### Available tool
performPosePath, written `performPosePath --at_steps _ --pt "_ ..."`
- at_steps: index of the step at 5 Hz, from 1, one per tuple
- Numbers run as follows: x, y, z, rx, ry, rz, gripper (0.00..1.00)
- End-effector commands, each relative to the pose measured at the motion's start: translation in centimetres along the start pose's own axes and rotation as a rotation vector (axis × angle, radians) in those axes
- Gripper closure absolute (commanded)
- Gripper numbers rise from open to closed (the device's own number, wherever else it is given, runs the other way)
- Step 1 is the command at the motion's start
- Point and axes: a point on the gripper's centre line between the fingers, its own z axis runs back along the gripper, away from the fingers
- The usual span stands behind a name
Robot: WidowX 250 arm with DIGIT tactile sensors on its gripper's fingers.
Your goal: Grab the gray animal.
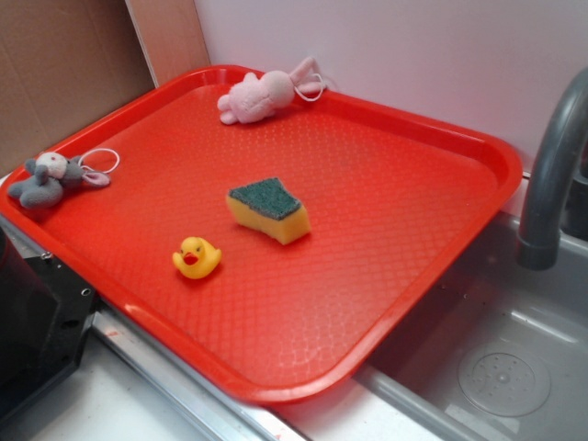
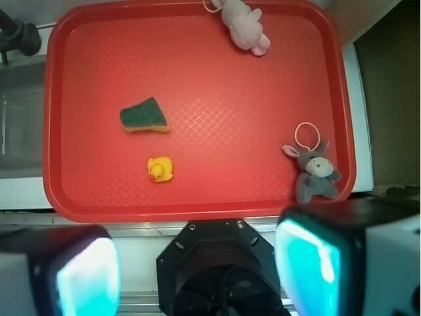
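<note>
looking down from the wrist view, we see our end effector (image 2: 197, 270) hanging off the near edge of the red tray (image 2: 197, 207), its two fingers (image 2: 89, 276) spread wide with nothing between them. the gray animal (image 2: 314, 174) lies at the tray's edge, close to a corner, pale face up and its white loop cord (image 2: 307, 135) curled just beside its head. a duck (image 2: 160, 169) and a sponge (image 2: 143, 116) sit near the middle, well apart from it. the pink plush (image 2: 244, 25) rests at the far rim. a gray faucet (image 1: 551, 175) stands over the sink (image 1: 514, 367) beside the tray.
</note>
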Motion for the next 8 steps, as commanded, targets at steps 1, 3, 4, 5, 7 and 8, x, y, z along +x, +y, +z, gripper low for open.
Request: performPosePath --at_steps 1,3,4,5,7,8 --pt "0.0 0.0 0.0 0.0 0.0 0.0 0.0" --pt "-0.6 8.8 -7.3 -0.095 0.119 0.075 0.0" --pt "-1.0 12.3 -11.7 -0.057 0.147 0.09 0.0" --pt "-0.6 14.1 -14.2 0.002 0.155 0.013 0.0" --pt "-0.4 15.5 -17.5 0.12 0.141 -0.109 0.0" --pt "-0.6 16.8 -18.9 0.125 0.136 -0.126 0.0"
